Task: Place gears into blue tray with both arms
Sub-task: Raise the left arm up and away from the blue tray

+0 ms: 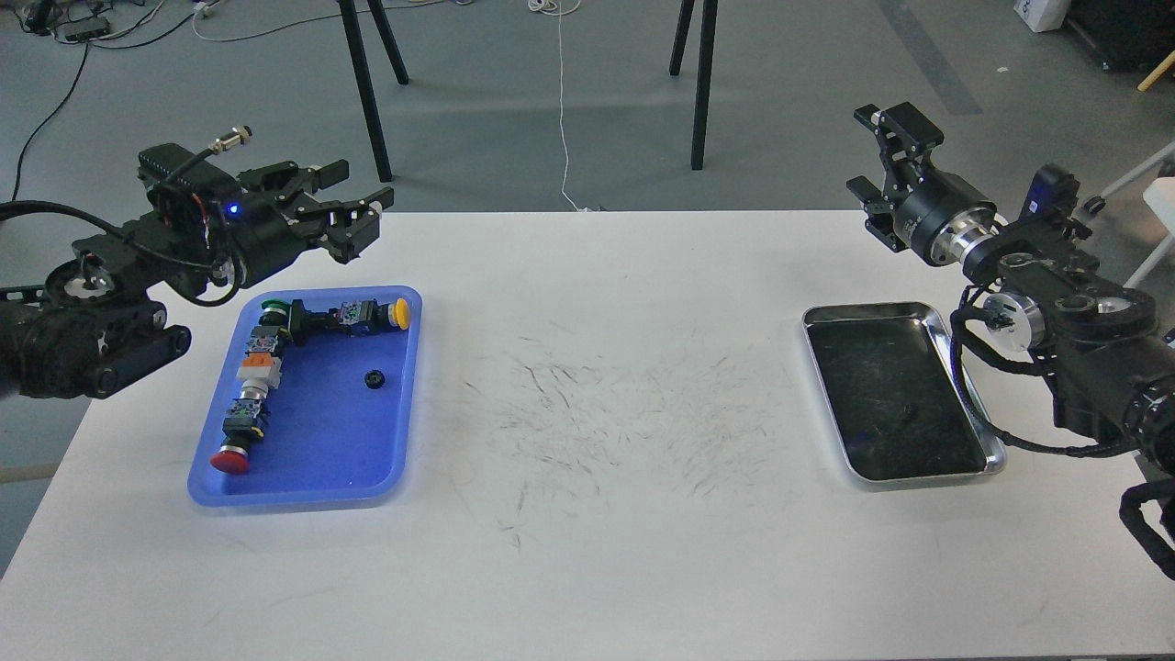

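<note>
One small black gear (pixel 374 378) lies loose on the floor of the blue tray (pixel 321 450), towards its right side. My left gripper (pixel 361 197) hangs open and empty above the table's far edge, well above and behind the tray. At the far right my right gripper (pixel 874 153) is held high, beyond the table's back edge. It is open, with nothing between its fingers. No other gear can be made out.
The blue tray also holds a red-capped push button (pixel 229 460), a yellow-capped part (pixel 399 314), a green-capped part (pixel 273 306) and small blocks in a row. A shiny silver tray (pixel 994 454) lies at the right. Black stand legs (pixel 367 92) rise behind the table.
</note>
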Robot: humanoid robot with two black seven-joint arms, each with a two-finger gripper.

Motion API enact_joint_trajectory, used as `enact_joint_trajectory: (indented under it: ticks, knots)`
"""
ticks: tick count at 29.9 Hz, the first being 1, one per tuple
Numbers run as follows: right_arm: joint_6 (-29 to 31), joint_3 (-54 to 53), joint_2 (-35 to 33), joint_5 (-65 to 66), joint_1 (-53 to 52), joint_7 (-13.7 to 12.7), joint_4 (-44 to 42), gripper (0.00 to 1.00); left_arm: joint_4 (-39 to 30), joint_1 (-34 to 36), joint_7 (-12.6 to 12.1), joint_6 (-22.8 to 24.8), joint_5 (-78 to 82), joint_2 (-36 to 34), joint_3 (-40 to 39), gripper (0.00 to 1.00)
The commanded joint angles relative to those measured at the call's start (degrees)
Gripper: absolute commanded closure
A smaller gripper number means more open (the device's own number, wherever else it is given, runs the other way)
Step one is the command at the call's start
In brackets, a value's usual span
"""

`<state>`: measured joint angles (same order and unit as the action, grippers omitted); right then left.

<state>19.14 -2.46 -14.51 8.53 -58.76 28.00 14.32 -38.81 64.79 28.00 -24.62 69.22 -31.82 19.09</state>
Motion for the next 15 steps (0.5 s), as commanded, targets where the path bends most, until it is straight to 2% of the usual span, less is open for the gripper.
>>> enact_joint_trajectory:
  ticks: [1,6,9,13,15]
  knots:
    - [0.2,0.1,0.0,0.0,-0.1,0.0,0.1,0.02,-0.3,0.9,0.0,3.5,-5.4,0.7,-6.1,0.25]
    - [0.6,0.7,-0.7,0.2,-0.1,0.0,1.0,0.02,-0.2,1.1,0.0,12.1,-13.0,6.1,-17.1,0.17]
    - [3.0,3.9,-0.7,0.2,-0.4,0.0,1.0,0.02,-0.2,1.2,0.0,17.7,-17.4,8.6,-22.8,0.11]
    - [4.4,8.1,-0.8,0.3,-0.6,0.0,1.9,0.02,0.4,1.2,0.0,22.6,-22.0,11.9,-30.5,0.01]
    - [5.8,11.5,-1.5,0.7,-1.0,0.0,4.1,0.02,0.4,1.0,0.0,24.2,-23.6,13.6,-34.7,0.0]
